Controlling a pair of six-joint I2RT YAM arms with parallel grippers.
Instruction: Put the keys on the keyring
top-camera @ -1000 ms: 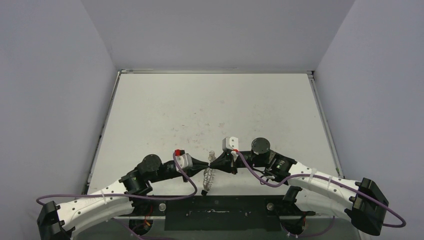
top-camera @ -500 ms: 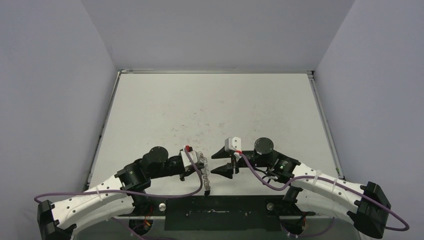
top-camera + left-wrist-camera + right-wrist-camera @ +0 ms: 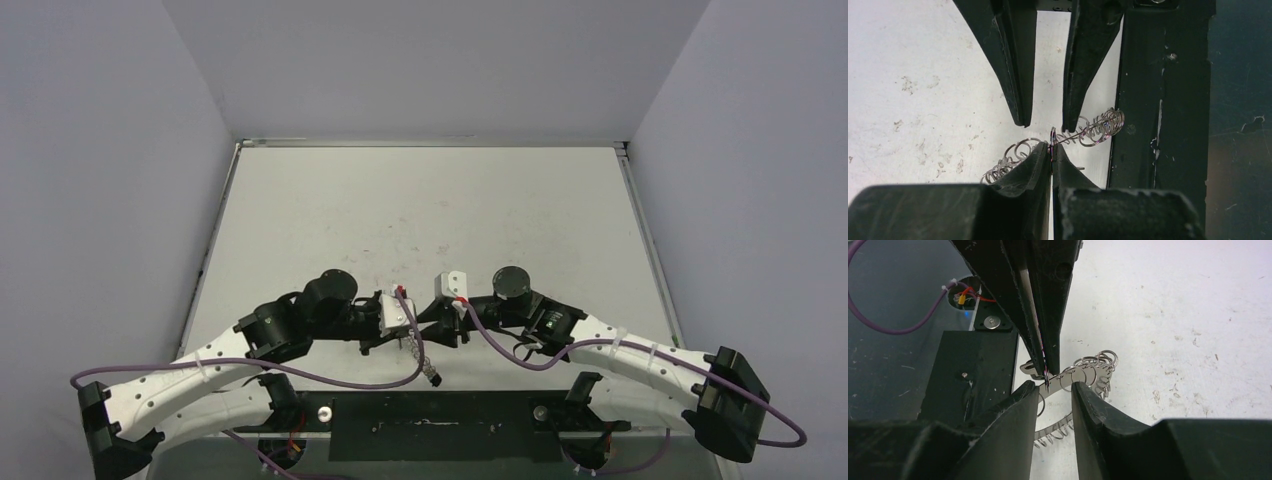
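The keyring [image 3: 422, 355] is a silvery ring rimmed with small wire loops. It hangs slantwise near the table's near edge. My left gripper [image 3: 405, 326] is shut on its rim, seen close up in the left wrist view with the left gripper [image 3: 1051, 149] pinching the keyring [image 3: 1093, 131]. My right gripper [image 3: 428, 322] faces it tip to tip. In the right wrist view the right gripper [image 3: 1055, 386] stands open, its jaws straddling the keyring [image 3: 1090, 369] just beside the left fingers [image 3: 1048, 300]. A small dark piece [image 3: 434, 380] hangs at the ring's low end. I cannot make out the keys.
The white, scuffed table [image 3: 420, 210] stretches back to grey walls on three sides. A black mounting plate [image 3: 440, 420] runs along the near edge right under the ring. Purple cables [image 3: 350, 382] loop off both wrists.
The right gripper let go of the ring, backed off, then came in again with its jaws narrower. The left arm turned the ring; its free end swung from lower left to lower right.
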